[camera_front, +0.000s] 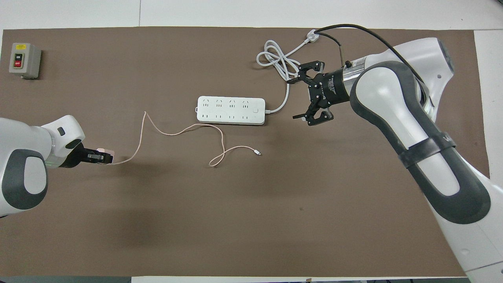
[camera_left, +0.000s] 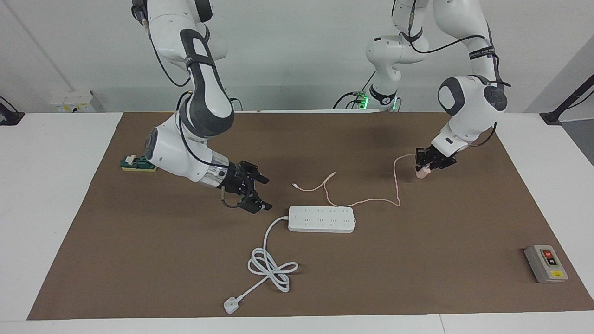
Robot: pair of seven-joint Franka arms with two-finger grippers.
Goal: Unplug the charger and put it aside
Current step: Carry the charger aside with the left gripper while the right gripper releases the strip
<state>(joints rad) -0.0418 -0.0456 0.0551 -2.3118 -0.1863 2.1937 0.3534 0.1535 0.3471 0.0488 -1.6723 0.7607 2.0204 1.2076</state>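
Left end effector (camera_left: 423,168) clenched on the charger (camera_left: 421,173), unplugged, low over the table (camera_left: 139,260) toward the left arm's end; cable trailing nearer the robots than the power strip (camera_left: 321,218). Right end effector (camera_left: 260,192) released beside the strip. Green block (camera_left: 138,163) visible only in the facing view.

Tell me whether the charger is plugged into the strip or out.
Out. The left gripper is shut on the charger toward the left arm's end of the table, well apart from the strip, whose sockets show empty.

wall (camera_left: 297,41): plain white | table (camera_left: 55,185): white | mat (camera_left: 139,260): brown, covers most of table
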